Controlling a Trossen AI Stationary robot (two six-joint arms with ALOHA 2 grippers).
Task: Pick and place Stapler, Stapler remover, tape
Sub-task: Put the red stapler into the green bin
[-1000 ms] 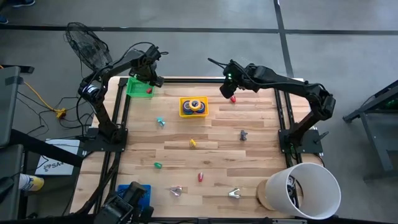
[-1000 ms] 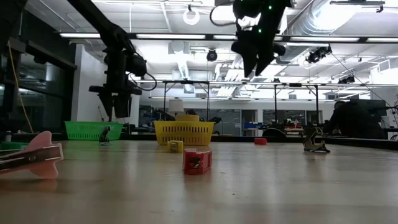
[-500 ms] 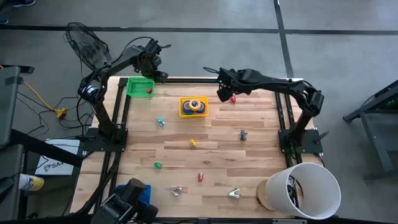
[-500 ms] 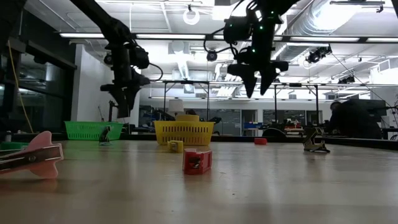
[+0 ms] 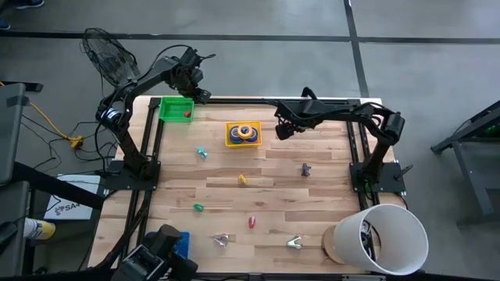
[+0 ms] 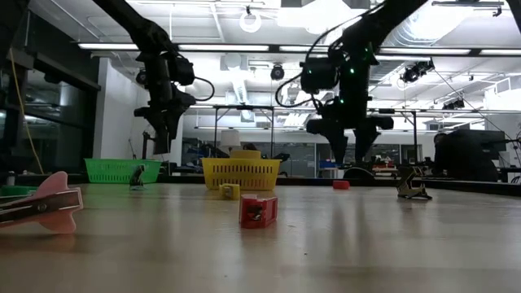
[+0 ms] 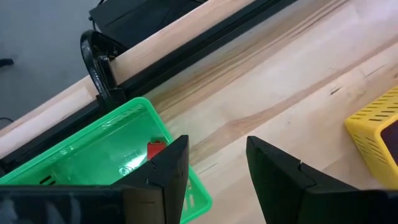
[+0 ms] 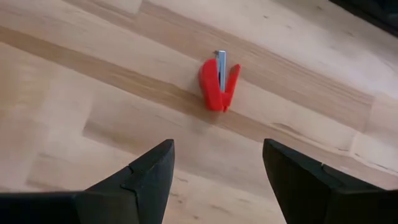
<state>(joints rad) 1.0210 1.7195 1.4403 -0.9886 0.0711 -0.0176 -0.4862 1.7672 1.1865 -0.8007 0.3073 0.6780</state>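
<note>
On the table (image 5: 312,203) lie several small items, best counted from the high view. Two baskets stand near the far edge: a green basket (image 5: 175,108) holding one small red piece (image 7: 155,149), and a yellow basket (image 5: 243,133) holding tape rolls (image 5: 244,132), stacked rings in blue and yellow whose number I cannot tell. One red stapler (image 8: 219,83) lies on the bare wood just beside the right gripper (image 5: 283,129), past the yellow basket; it is a short, bright red body hinged slightly ajar, with a silver metal strip showing along its middle. Three grey metal removers show: one (image 5: 305,168) mid-table on the right side, and two (image 5: 222,240) (image 5: 294,243) near the front edge. Loose small pieces count four: teal (image 5: 201,153), yellow (image 5: 242,179), green (image 5: 198,208) and red (image 5: 251,222).

Its fingers (image 8: 134,180) spread wide and holding nothing, the right gripper hangs low above the stapler. The left gripper (image 5: 194,87) hovers over the green basket's far corner, fingers (image 7: 165,168) parted, empty. A white bucket (image 5: 387,238) stands at the front right corner.
</note>
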